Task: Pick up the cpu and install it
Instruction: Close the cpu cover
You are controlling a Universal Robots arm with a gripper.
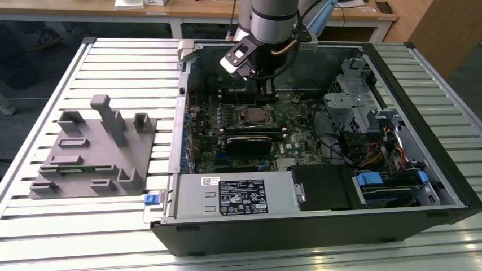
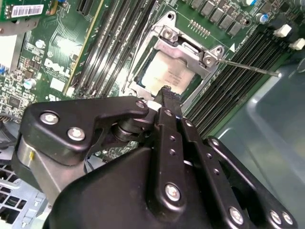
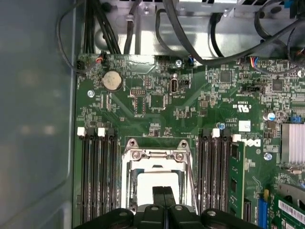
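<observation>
Your black gripper (image 2: 165,91) hangs with its fingers pressed together, clamped on nothing, just above the small flat square cpu with the pale silver-white metal top (image 2: 159,71). The cpu lies within the silver metal socket frame (image 2: 188,45) on the green motherboard (image 3: 157,114). Work straight up and down here, clear of the frame's edges and the thin wire lever (image 2: 248,67). The cpu looks level and evenly bordered.
</observation>
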